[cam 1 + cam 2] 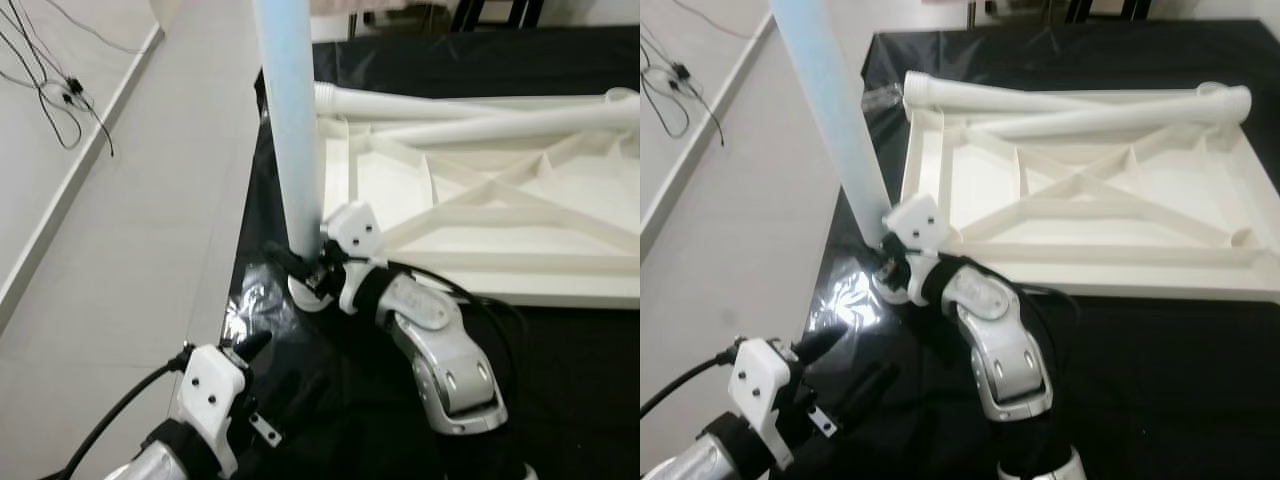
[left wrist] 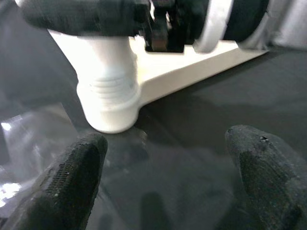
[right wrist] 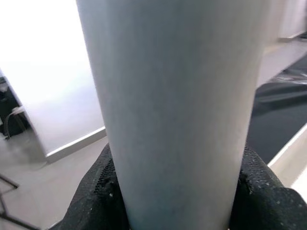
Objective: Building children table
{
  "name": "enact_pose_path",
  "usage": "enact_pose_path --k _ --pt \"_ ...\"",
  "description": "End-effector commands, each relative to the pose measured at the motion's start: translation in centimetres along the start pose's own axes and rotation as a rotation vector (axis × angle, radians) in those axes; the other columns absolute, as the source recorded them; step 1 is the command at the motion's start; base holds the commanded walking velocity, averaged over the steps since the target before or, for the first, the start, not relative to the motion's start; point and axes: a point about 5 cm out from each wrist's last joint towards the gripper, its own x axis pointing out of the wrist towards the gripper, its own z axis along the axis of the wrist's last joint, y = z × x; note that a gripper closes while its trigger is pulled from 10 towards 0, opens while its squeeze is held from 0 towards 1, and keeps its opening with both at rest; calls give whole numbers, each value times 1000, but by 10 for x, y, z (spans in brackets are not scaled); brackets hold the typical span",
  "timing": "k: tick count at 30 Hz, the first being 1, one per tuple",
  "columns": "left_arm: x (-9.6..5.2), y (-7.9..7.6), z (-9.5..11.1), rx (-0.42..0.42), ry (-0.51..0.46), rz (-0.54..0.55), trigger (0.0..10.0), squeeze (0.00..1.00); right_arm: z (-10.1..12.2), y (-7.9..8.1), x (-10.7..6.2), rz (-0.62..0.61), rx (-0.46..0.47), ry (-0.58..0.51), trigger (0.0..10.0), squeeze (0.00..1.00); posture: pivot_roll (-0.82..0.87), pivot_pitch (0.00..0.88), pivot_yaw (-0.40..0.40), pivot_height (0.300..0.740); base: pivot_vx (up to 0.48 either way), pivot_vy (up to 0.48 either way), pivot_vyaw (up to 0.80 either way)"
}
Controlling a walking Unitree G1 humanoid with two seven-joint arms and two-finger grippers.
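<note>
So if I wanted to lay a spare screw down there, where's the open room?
The black sheet lies bare between the upturned tabletop and the right arm. It is crowded beside the tabletop's corner, where the right gripper clamps the upright leg and the open left gripper hovers.

one upturned white tabletop (image 1: 1090,215), three white table legs (image 1: 830,120), two grippers (image 1: 310,265), one black sheet (image 1: 1160,350)

Right end effector (image 1: 305,262) clamped; left end effector (image 2: 168,177) fingers spread
</note>
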Motion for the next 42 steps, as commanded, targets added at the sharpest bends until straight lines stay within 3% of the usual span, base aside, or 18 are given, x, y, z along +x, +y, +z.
enact_pose_path --k 1,2,4,7,9,11,12,14,16,17,19,22,24,31,34,42 --pt "-5 6 4 32 10 40 10000 0 -55 5 -10 -58 145 234 10000 0 9 277 43 740 0 0 0" --pt "-4 15 12 50 -20 82 10000 0 -56 8 -11 -65 143 230 10000 0 12 272 46 740 0 0 0" --pt "-4 15 12 50 -20 82 10000 0 -56 8 -11 -65 143 230 10000 0 12 272 46 740 0 0 0" --pt "8 43 46 101 -153 145 10000 0 -53 17 -12 -118 156 229 10000 0 11 261 57 740 0 0 0" --pt "11 48 56 112 -191 146 10000 0 -52 18 -12 -131 159 227 10000 0 11 261 57 740 0 0 0" --pt "17 61 83 125 -283 124 10000 0 -52 22 -13 -148 164 216 10000 0 6 254 71 740 0 0 0" --pt "17 61 83 125 -283 124 10000 0 -52 22 -13 -148 164 216 10000 0 6 254 71 740 0 0 0" --pt "19 65 94 129 -319 101 10000 0 -52 23 -13 -154 166 212 10000 0 5 253 75 740 0 0 0" --pt "26 71 122 119 -400 -2 10000 0 -52 27 -13 -154 168 202 10000 0 3 248 86 740 0 0 0" --pt "26 71 122 119 -400 -2 10000 0 -52 27 -13 -154 168 202 10000 0 3 248 86 740 0 0 0" --pt "34 67 142 75 -448 -143 10000 0 -52 31 -12 -144 156 188 10000 0 5 244 97 740 0 0 0" --pt "37 63 147 43 -457 -215 10000 0 -51 32 -12 -140 151 183 10000 0 5 243 100 740 0 0 0" --pt "45 52 153 -23 -451 -389 10000 0 -50 35 -11 -139 150 172 10000 0 -3 237 108 740 0 0 0" --pt "53 45 157 -49 -421 -531 10000 0 -49 37 -11 -142 155 165 10000 0 -15 231 115 740 0 0 0" --pt "59 49 162 -34 -359 -618 10000 0 -48 39 -10 -143 155 161 10000 0 -22 228 118 740 0 0 0" --pt "56 57 169 12 -318 -612 10000 0 -49 39 -11 -139 153 160 10000 0 -21 225 116 740 0 0 0"
